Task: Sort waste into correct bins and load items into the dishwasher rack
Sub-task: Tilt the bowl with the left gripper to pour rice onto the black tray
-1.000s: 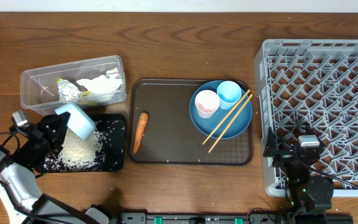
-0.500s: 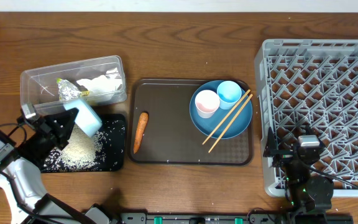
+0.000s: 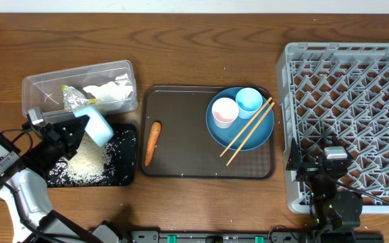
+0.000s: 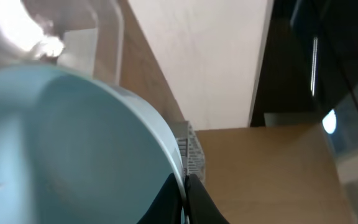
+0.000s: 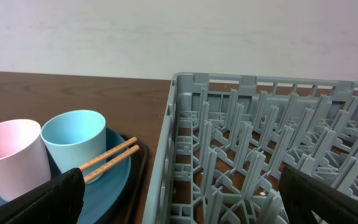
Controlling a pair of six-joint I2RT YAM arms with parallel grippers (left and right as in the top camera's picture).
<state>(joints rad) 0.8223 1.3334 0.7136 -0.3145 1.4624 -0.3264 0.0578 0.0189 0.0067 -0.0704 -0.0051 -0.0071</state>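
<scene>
Right of the serving tray, rack: the grey dishwasher rack sits on the wooden surface just beside the serving tray. From where I stand, none of the dishes are in it.
Serving tray: dark brown, in the middle of the surface.
Clear tub: the clear tub is left of the serving tray, at its far corner. It holds the white tissue, the foil ball and the yellow-green wrapper.
Black tray: the black tray lies against the serving tray's left edge, on the near side of the tub.
Plate: the blue plate rests on the right half of the serving tray.
Bowl: the pale bowl is left of the serving tray, tipped on its side above the black tray's far edge.
Left gripper: the left gripper has its fingers clamped on the bowl's rim.
Right gripper: the right gripper is right of the serving tray, at the rack's near left corner. Its fingers are wide apart and hold nothing.
Chopsticks: the chopsticks lie slantwise across the plate, and their near ends reach onto the serving tray.
Carrot: the carrot lies on the left part of the serving tray.
Cups: the pink cup and the light blue cup stand upright and touching on the plate.
Rice: the rice grains are scattered over the black tray.
</scene>
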